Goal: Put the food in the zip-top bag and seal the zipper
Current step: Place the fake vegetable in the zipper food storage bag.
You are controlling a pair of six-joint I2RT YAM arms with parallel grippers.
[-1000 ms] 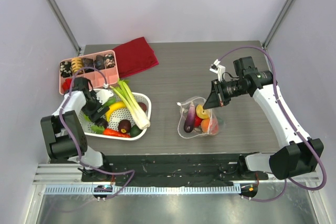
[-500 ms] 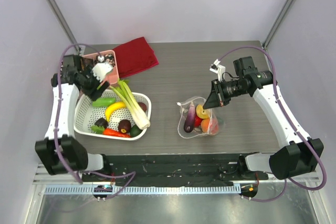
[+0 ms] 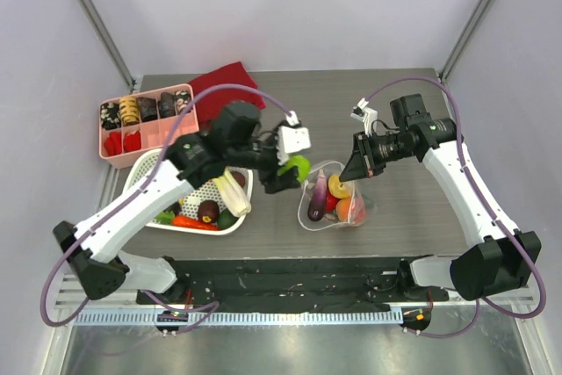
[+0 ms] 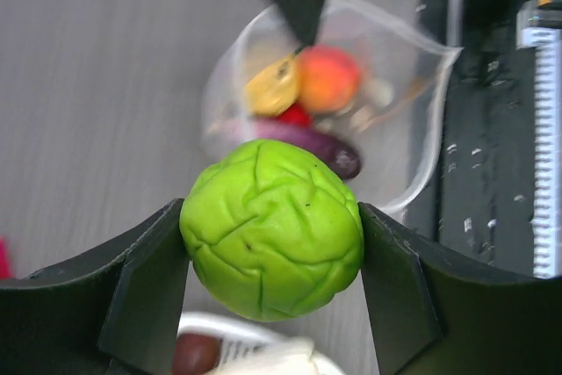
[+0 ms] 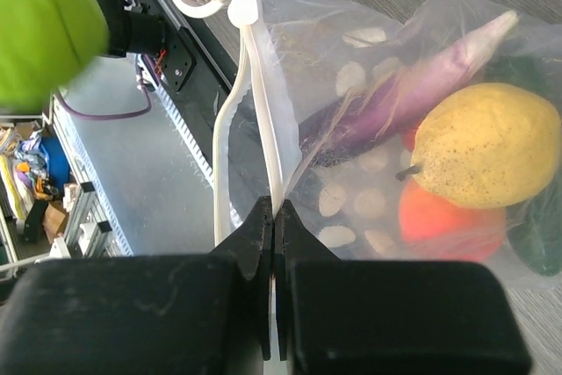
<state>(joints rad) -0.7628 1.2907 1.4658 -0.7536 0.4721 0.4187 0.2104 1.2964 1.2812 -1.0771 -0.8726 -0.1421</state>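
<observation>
**Top external view.** At frame centre, the left gripper (image 3: pixel 285 173) is clamping a green toy vegetable (image 3: pixel 296 168) just beside the left edge of the zip-top bag (image 3: pixel 338 208). The bag is lying on the table (image 3: pixel 290 103) at centre right. The right gripper (image 3: pixel 358 167) is pinching the bag's upper edge, apparently to hold the mouth open for loading. The white basket (image 3: pixel 215 228) at lower left is holding remaining food, including the leek (image 3: pixel 230 191).

**Left wrist view.** 2 fingers (image 4: pixel 149 278) are pressing both sides of the green toy vegetable (image 4: pixel 272 227). Above it, the open bag (image 4: pixel 413 111) is showing a peach (image 4: pixel 329 76) and an eggplant (image 4: pixel 299 138).

**Right wrist view.** At lower centre, the right gripper (image 5: pixel 272 217) is closing fully on the zipper (image 5: pixel 259 111), lifting 1 lip so the mouth is facing the incoming vegetable at upper left.
</observation>
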